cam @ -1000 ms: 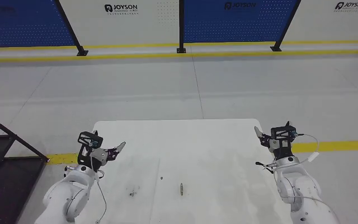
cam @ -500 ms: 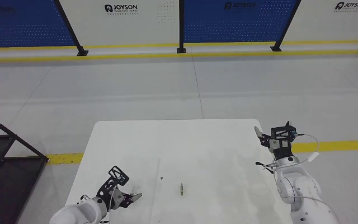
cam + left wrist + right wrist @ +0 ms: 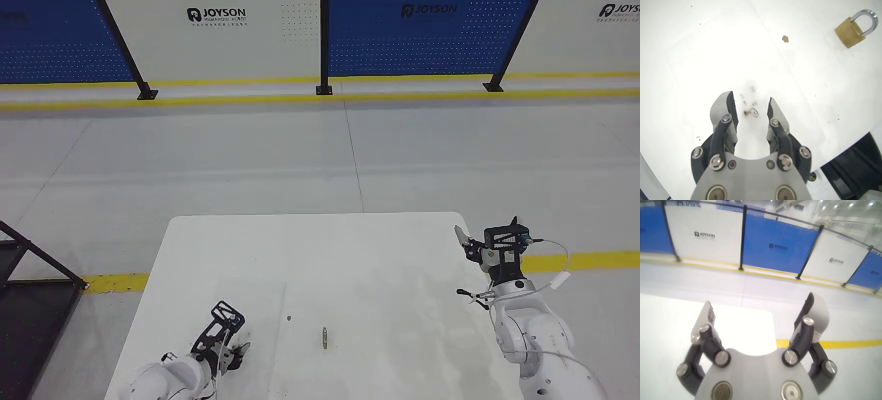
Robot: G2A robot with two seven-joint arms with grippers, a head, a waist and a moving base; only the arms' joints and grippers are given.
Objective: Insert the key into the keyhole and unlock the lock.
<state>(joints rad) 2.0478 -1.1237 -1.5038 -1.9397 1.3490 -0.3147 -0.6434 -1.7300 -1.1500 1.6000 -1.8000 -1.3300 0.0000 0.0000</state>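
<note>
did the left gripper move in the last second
Yes. The left gripper has swung from the left edge of the table toward its near edge, closer to the lock, which stayed put. Open, it now straddles the key.

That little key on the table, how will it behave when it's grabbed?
The key looks like thin, flat metal: probably stiff and light. Lying flat on the smooth table below the open left end effector, it may skid or resist pinching.
</note>
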